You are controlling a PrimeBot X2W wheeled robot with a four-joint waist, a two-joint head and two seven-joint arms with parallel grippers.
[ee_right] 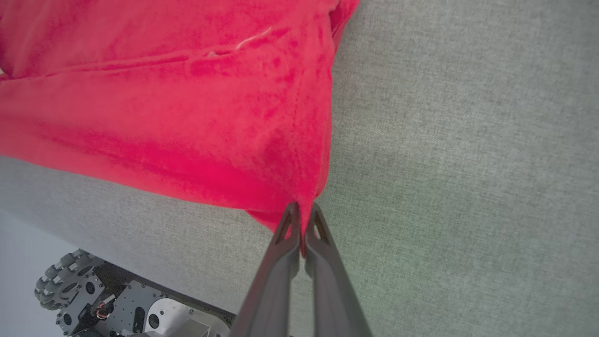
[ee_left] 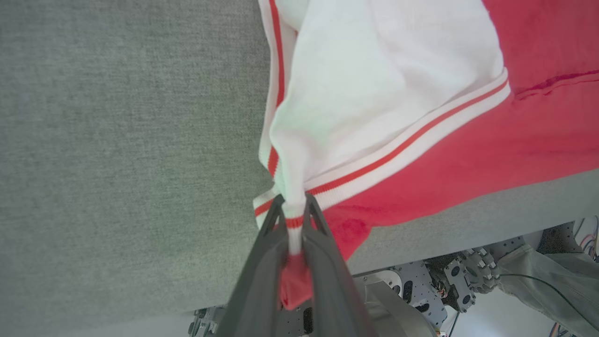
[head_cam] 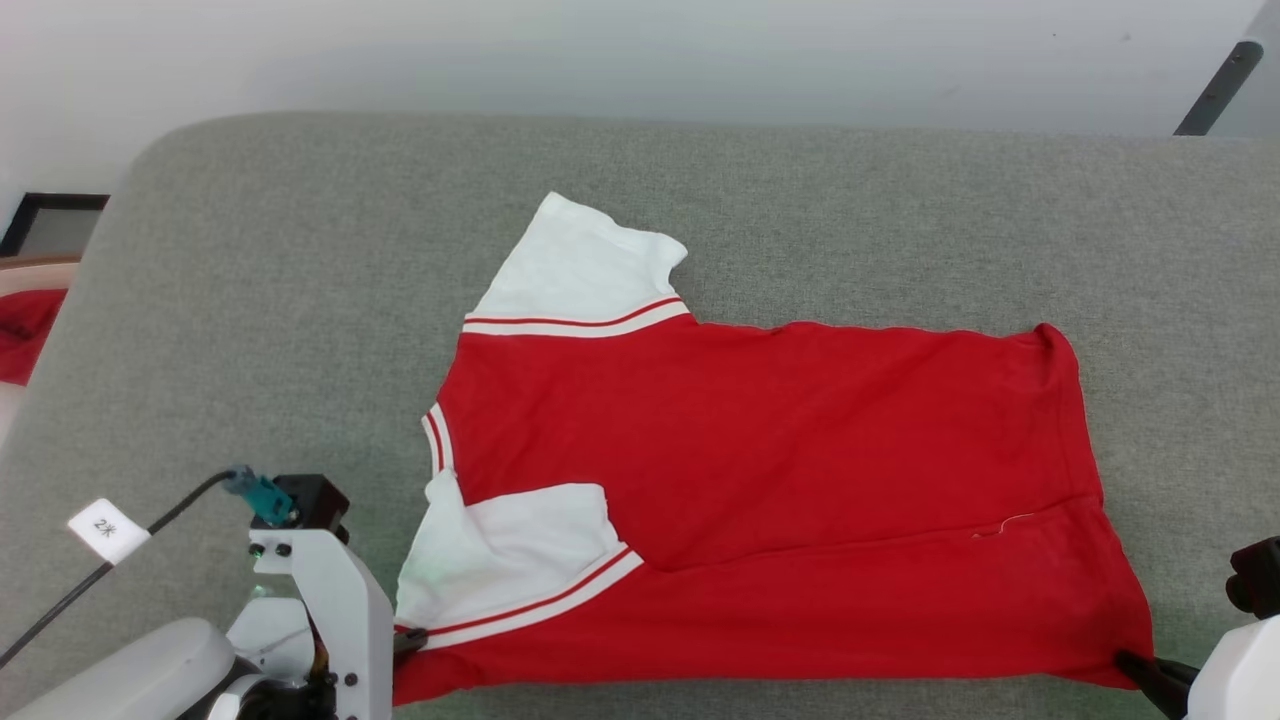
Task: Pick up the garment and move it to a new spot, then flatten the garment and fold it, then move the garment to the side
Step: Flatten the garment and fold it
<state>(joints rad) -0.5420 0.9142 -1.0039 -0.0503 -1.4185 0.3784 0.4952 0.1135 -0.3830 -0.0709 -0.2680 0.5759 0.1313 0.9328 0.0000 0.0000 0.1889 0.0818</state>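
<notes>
Garment (head_cam: 760,450) lies spread on grey cushion (head_cam: 300,300). Wrist views show the grips: left gripper (ee_left: 294,202) clamps near-left striped corner, right gripper (ee_right: 302,211) near-right hem. Head view adds far sleeve (head_cam: 580,270).

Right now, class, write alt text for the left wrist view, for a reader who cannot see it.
The left pincer is shut on the near edge of the garment, where a white sleeve with red-striped trim meets red cloth. The garment lies on a grey fabric surface.

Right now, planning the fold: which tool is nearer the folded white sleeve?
Left. The left tool pinches that sleeve's striped trim; the right tool clamps the jersey's near-right hem corner.
</notes>
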